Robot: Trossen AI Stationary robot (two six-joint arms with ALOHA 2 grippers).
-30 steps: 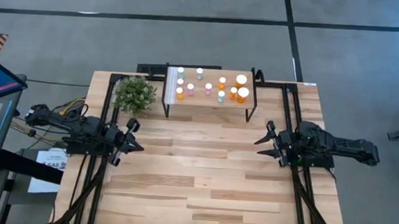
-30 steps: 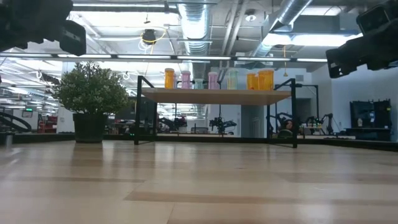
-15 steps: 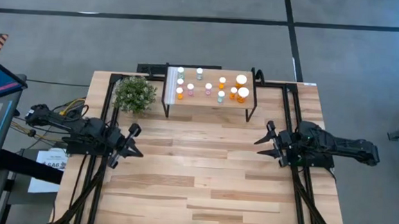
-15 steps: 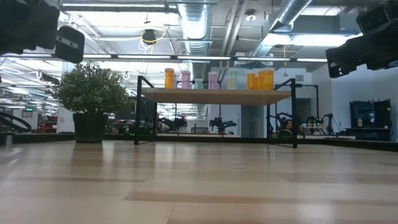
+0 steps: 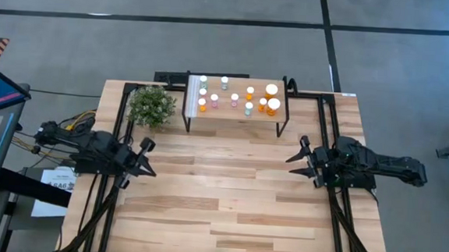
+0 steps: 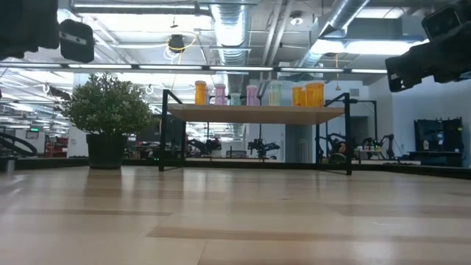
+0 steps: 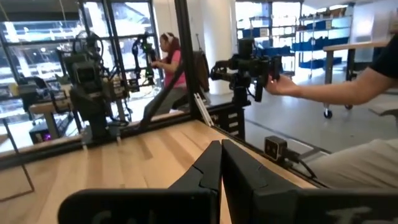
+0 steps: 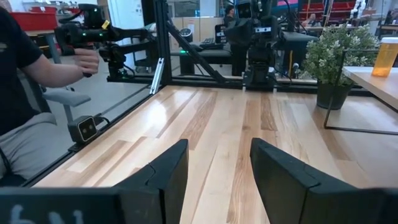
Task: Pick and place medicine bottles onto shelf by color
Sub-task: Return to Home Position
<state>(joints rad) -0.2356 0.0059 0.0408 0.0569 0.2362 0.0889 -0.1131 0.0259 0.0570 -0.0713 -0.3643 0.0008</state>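
Here, the medicine bottles stand upright on the shelf, long axes vertical, with none seen on the tabletop in front of it. About ten white caps can be counted from above: two larger orange bottles at the end of the shelf away from its white strip, and roughly eight small ones in orange, pink and green, though the exact split by color is hard to tell. One potted plant sits just beside the shelf's white-strip end. Both arms hang well apart from the shelf, out in front of it and wide of its two ends. The left gripper is off the strip end, its fingers together and holding nothing. The right gripper is off the other end, its fingers apart and empty. The right looks slightly the nearer to the shelf. With nothing left to pick, both grippers are already clear of the shelf legs.
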